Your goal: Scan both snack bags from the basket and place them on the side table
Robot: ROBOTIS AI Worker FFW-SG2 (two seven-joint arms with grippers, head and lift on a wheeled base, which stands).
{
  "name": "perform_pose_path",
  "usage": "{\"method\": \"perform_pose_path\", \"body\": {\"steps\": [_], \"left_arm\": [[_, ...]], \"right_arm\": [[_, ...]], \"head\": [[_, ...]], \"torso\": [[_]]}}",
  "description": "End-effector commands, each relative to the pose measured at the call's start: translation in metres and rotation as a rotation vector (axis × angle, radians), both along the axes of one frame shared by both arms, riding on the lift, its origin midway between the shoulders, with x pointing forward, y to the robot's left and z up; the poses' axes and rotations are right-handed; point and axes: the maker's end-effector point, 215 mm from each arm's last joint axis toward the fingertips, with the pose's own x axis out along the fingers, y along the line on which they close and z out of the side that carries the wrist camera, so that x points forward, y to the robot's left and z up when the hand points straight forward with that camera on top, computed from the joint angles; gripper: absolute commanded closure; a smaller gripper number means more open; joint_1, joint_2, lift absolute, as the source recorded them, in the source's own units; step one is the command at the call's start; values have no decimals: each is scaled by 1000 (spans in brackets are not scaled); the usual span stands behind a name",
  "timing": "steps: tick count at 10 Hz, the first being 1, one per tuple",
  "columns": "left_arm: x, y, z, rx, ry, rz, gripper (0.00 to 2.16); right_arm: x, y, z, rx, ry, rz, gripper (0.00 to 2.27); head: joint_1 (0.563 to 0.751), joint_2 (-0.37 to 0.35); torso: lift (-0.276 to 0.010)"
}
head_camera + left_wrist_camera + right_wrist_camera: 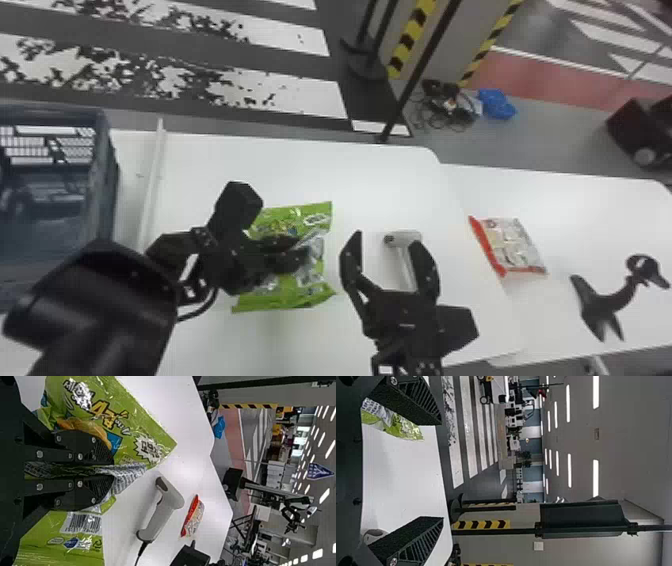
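And on the left, it's the blue basket (104, 145), with a white rail (151, 190) just to its right across the table (210, 165). Next along comes the green bag (285, 302), out of the basket and over the table, partly hidden by the left gripper (302, 250). Then the scanner (406, 235), grey head far, handle running near, and look, it shows right behind the open right gripper (388, 239): both sit between the green bag and the side table (590, 200). Over there lies the red-and-white bag (515, 245), red edge to the left, and farther right a black stand (612, 302). Beyond the table, on the floor, we've got a black pole (420, 70), a tangle of cables (450, 107) and a blue bundle (496, 104).

Now the arms! The left one comes in from the near left corner, reaching right and away, its gripper pointing right with the fingers clenched on a fold of the green bag, barcode in plain sight in the left wrist view. The right one rises from the near edge, pointing away, fingers spread wide with nothing gripped.
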Motion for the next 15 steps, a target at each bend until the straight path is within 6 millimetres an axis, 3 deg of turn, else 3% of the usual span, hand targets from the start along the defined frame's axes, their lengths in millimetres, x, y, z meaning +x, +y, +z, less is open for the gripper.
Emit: {"method": "perform_pose_path", "body": {"steps": [1,3,5,7,8,10,12,13,14,15], "left_arm": [[7,3,0,4,-16,31,-1],[26,15,20,-40,-85,99,60],[45,32,82,-139,-238,176,73],[53,84,125,-172,-366,269,76],[56,120,136,-187,-381,334,80],[57,201,150,-199,-426,486,80],[55,275,147,-189,-429,660,80],[52,306,141,-167,-423,743,83],[46,325,137,-157,-415,786,83],[37,345,130,-157,-395,827,83]], "right_arm": [[1,0,0,4,0,1,73],[1,2,-1,4,3,5,73],[3,4,-3,5,9,9,73],[4,14,-5,4,14,28,76],[5,19,-7,-4,20,42,113],[9,33,-15,-13,51,93,502],[11,45,-20,-16,68,145,1143],[12,50,-30,-20,104,170,1669],[11,55,-43,-20,151,179,2108],[10,59,-52,-30,180,197,2196]], "head": [[695,-350],[695,-350],[695,-350],[695,-350],[695,-350],[695,-294],[695,-167],[695,-96],[695,-38],[695,2]], "torso": [[-74],[-74],[-74],[-74],[-74],[-74],[-74],[-74],[-74],[-74]]}}
